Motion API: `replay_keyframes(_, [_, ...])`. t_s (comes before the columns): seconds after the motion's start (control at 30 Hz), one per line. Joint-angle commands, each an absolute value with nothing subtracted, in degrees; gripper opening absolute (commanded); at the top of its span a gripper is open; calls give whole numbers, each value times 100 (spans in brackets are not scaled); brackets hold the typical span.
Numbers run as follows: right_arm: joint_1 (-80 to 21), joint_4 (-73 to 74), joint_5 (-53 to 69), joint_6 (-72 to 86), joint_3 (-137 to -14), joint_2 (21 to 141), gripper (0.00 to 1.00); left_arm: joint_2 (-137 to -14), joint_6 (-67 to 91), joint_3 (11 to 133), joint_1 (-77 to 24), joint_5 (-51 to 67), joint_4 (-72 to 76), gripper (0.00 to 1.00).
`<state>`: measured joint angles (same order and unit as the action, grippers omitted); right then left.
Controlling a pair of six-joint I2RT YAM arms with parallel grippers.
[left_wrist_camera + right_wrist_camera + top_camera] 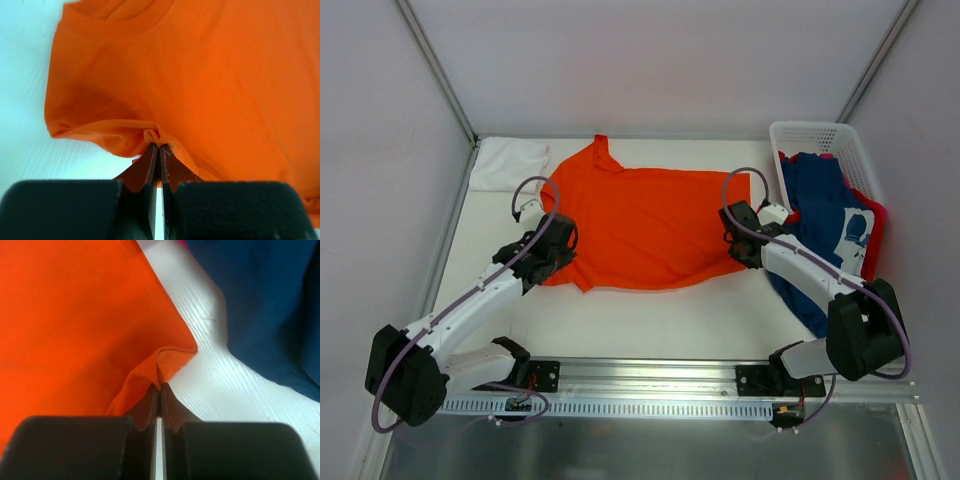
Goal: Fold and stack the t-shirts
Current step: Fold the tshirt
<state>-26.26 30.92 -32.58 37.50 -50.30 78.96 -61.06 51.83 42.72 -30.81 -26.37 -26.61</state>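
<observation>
A bright orange t-shirt (645,222) lies spread across the middle of the white table, collar to the left. My left gripper (558,248) is shut on a pinch of its cloth (156,136) at the left side, near the sleeve. My right gripper (738,243) is shut on the shirt's near right hem corner (172,356). A white t-shirt (508,162) lies folded at the far left corner. A navy t-shirt with white print (832,215) hangs out of the basket at the right, over a pink-red one (877,232).
A white lattice basket (817,138) stands at the far right corner, holding the navy and pink-red cloth. The navy cloth (270,310) spills onto the table close to my right gripper. A metal rail (650,375) runs along the near edge. Frame posts rise at both far corners.
</observation>
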Motion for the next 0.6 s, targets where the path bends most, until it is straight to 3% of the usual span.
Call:
replay_keyframes(0.0, [-2523, 3050, -3525, 3533, -5545, 8384, 1, -6599, 4896, 4886, -3094, -3190, -2408, 0])
replay_keyframes(0.57, [-1864, 2944, -3340, 3182, -6758, 9931, 0, -8691, 4430, 5853, -2338, -2663, -1530, 0])
